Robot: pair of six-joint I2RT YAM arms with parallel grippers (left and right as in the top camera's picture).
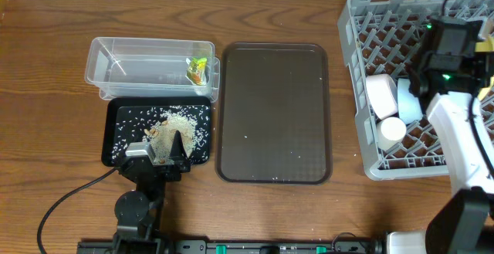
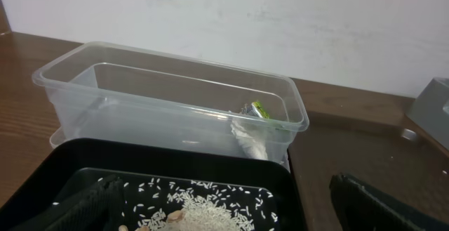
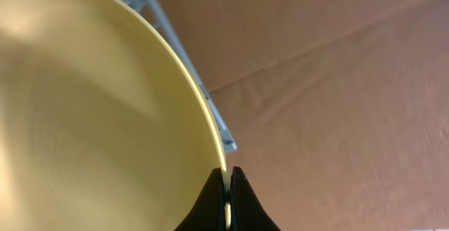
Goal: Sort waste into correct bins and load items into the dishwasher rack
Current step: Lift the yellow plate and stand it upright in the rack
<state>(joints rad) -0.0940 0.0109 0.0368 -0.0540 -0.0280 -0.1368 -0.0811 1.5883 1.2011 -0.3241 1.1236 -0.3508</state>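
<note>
My right gripper (image 3: 229, 182) is shut on the rim of the yellow-green plate (image 3: 91, 119), held on edge at the grey dishwasher rack (image 1: 370, 45). A white bowl (image 1: 380, 92), a small white cup (image 1: 391, 130) and a pale bluish bowl (image 1: 409, 99) lie in the rack. My left gripper (image 2: 224, 217) is open and empty, low over the front of the black tray (image 1: 114, 130), which holds rice and brownish scraps (image 1: 176, 123). The snack wrapper (image 1: 197, 70) lies in the clear tub (image 1: 104, 61) and also shows in the left wrist view (image 2: 258, 109). The chopsticks are out of view.
A larger dark brown serving tray (image 1: 272, 113) with a few rice grains lies between the bins and the rack. The clear tub stands directly behind the black tray. A black cable (image 1: 69, 196) runs over the table at the front left.
</note>
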